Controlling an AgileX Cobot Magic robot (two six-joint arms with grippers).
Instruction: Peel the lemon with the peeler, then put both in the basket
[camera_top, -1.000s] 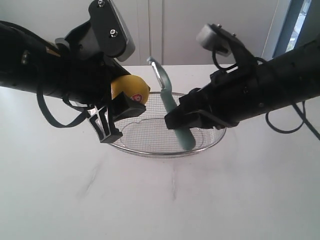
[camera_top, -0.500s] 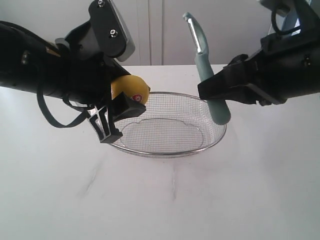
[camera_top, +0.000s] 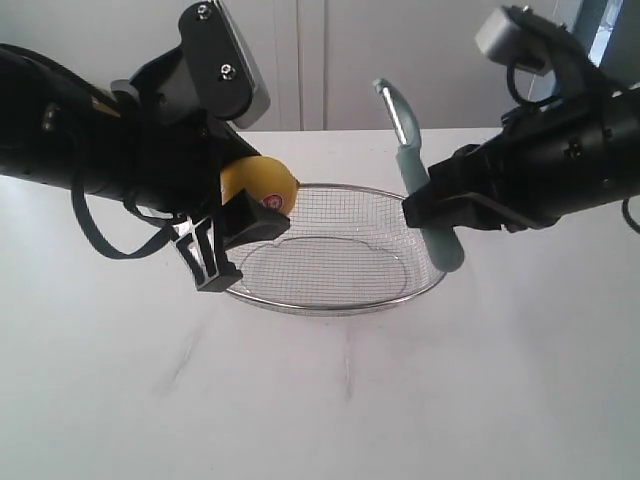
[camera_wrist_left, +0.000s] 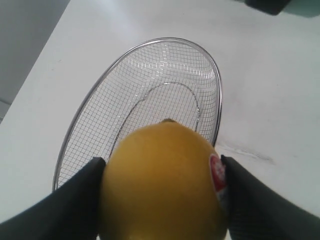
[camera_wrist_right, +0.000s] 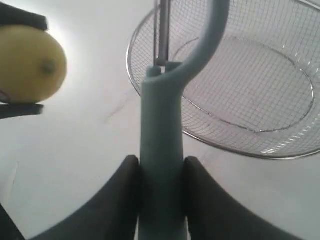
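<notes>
Got the small round yellow lemon (camera_top: 262, 186) pinched across its middle in the left gripper (camera_wrist_left: 162, 197), up by the left end of the shallow silver wire-mesh basket (camera_top: 330, 303), with the right gripper (camera_wrist_right: 161, 200) clamped low on the pale teal handle of the slim metal-bladed peeler (camera_top: 412, 160), blade up, by the basket's right end. Looks firm but waxy and rounded, so probably prone to squirting out under blade pressure; best squeezed at the widest part, leaving both ends free. Reckon on a light, stiff peeler, fine gripped low on the handle.

Exterior cam looked slightly down from mid-range. Both wrist cams sat close-up. All three shared the basket (camera_top: 340, 215).
</notes>
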